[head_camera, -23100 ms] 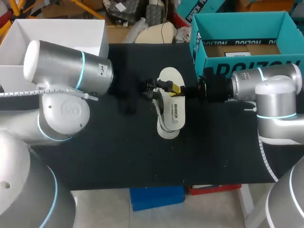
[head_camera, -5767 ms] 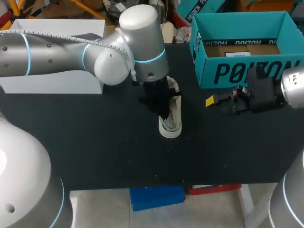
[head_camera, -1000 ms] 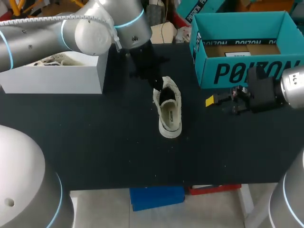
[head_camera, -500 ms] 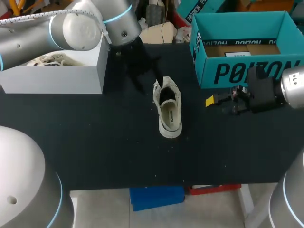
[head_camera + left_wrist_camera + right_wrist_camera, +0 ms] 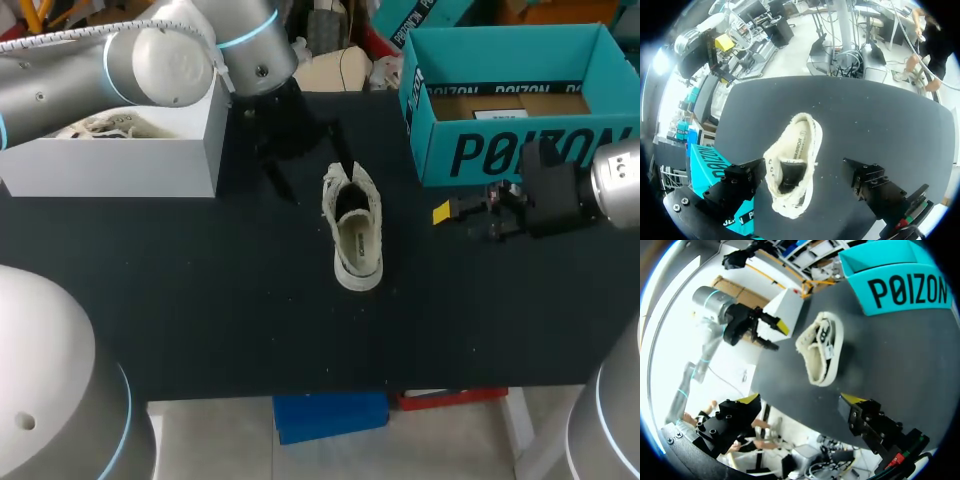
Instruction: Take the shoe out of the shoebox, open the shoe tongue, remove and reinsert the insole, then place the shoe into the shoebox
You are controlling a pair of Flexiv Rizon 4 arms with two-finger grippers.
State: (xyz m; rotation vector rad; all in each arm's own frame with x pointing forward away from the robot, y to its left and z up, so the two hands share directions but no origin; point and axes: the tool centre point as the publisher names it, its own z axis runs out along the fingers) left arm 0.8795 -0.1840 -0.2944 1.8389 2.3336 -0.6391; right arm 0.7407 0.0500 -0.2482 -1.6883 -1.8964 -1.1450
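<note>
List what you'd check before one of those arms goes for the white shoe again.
1. Shoe sits sole-down on the table, opening up: ok.
2. Left gripper is open, empty, above the shoe's toe end and not touching it: ok.
3. Right gripper is open, empty and well to the side of the shoe: ok.
4. Insole shows inside the shoe, but whether it lies flat down to the heel: cannot tell.
5. White box is open on top: ok.
6. Room left in it beside what looks like another shoe: cannot tell.
</note>
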